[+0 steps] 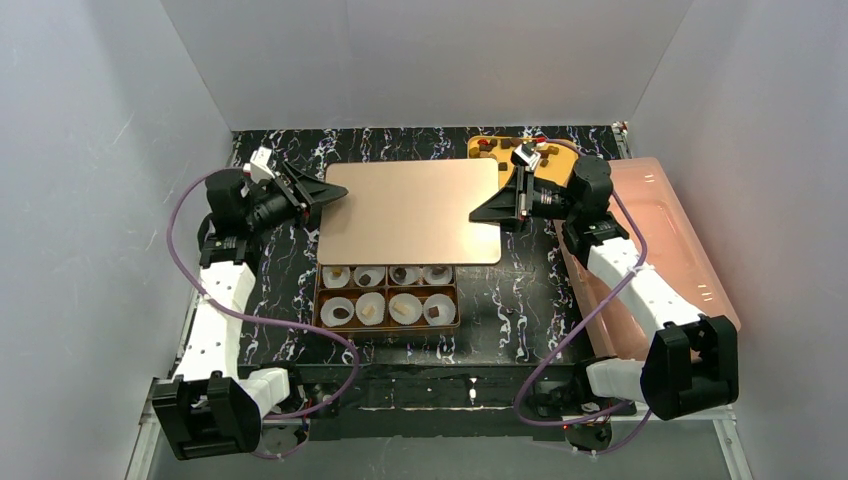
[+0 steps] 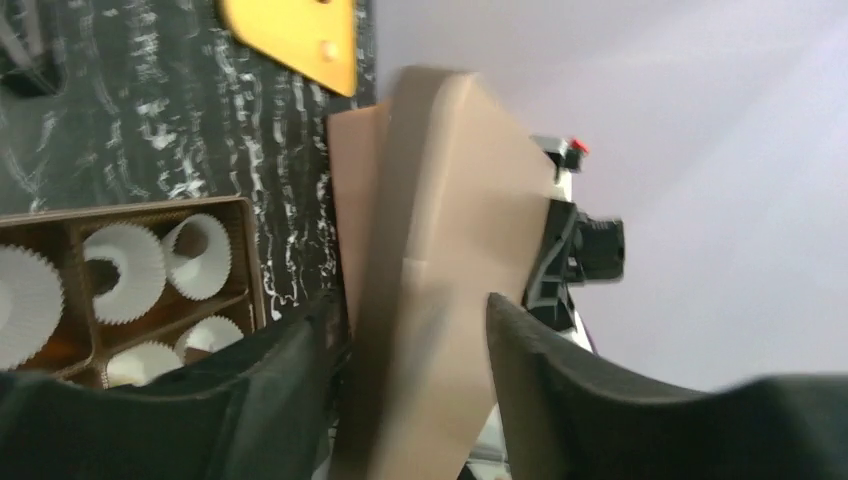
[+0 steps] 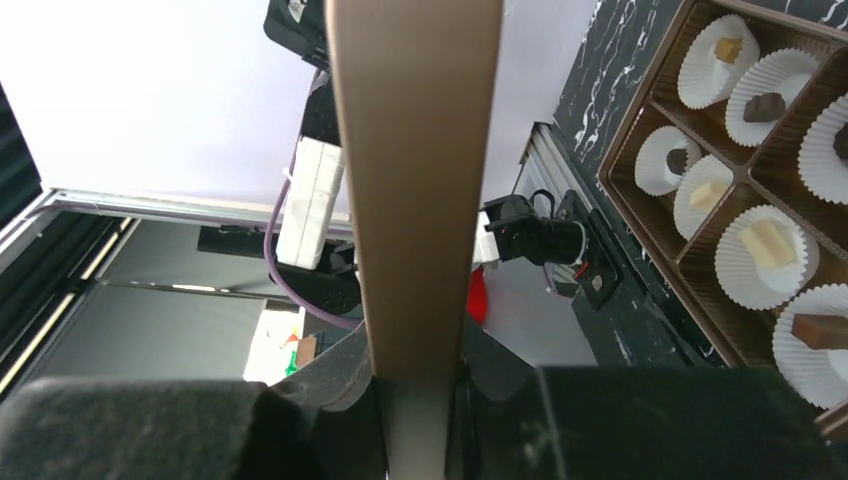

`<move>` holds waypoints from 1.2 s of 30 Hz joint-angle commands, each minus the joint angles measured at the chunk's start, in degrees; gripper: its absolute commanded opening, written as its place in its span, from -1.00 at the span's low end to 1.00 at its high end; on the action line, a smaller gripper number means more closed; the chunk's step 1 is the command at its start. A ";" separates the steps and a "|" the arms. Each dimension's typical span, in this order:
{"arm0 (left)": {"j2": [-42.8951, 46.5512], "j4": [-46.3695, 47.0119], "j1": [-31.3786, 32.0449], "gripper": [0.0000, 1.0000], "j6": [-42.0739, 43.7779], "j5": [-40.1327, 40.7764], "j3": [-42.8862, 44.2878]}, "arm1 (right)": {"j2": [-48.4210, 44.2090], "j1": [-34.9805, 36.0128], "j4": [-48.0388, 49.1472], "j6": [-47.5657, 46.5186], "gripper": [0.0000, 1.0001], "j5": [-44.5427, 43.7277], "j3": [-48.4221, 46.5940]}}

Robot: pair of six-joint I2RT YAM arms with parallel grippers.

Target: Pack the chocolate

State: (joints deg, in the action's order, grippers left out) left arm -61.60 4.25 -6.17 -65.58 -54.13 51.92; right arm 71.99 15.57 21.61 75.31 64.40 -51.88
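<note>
Copper-brown lid [image 1: 410, 210] held over the far side of the box [image 1: 317, 300], evidently for closing.
Right gripper [image 1: 485, 212] is clamped on its right edge; left gripper [image 1: 330, 196] straddles the left edge, grip undeterminable. Chocolate [image 1: 404, 311] sits in paper cups [image 1: 370, 307], near centre.

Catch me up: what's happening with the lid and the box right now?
Both arms are at the lid, one on each short end, with it just behind the box. The right fingers are clamped on its edge. The left fingers straddle the other edge, but I can't tell whether they grip it. The box is uncovered, with a chocolate in each of its eight cups.
</note>
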 commanded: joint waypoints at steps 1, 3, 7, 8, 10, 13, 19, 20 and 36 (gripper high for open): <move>0.97 -33.15 0.11 0.25 24.06 13.72 9.28 | 0.70 0.46 6.92 2.73 -0.87 -2.18 -1.96; 0.75 -39.74 0.13 0.42 27.38 21.14 10.77 | 1.45 0.99 7.63 3.06 -0.94 -2.72 -2.20; 2.01 -49.70 0.14 0.79 30.06 43.78 12.61 | 4.04 3.94 9.15 3.53 -0.97 -5.60 -2.99; 2.57 -51.89 0.11 0.84 30.36 49.41 13.08 | 4.87 4.92 10.09 4.08 -0.97 -6.24 -3.11; 4.12 -54.33 0.10 0.91 30.58 59.90 13.57 | 6.76 7.32 11.96 5.08 -0.97 -8.94 -3.30; 4.57 -56.68 -0.06 0.94 30.91 67.20 14.79 | 10.87 11.04 17.00 8.19 -0.97 -12.94 -4.03; 3.90 -58.17 -0.68 0.83 29.55 70.22 13.47 | 17.93 17.48 21.07 8.39 -0.97 -19.55 -6.99; 3.97 -57.81 -1.00 0.77 29.52 69.94 12.69 | 18.65 18.34 20.19 7.36 -0.97 -20.21 -7.39; -0.28 -51.17 -4.39 -0.63 27.11 65.77 3.08 | 24.03 21.78 23.58 3.57 -0.97 -21.21 2.55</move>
State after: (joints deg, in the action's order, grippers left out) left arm -61.06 -48.40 -9.69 -37.28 11.27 56.97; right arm 96.77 37.01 38.46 80.36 42.98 -50.61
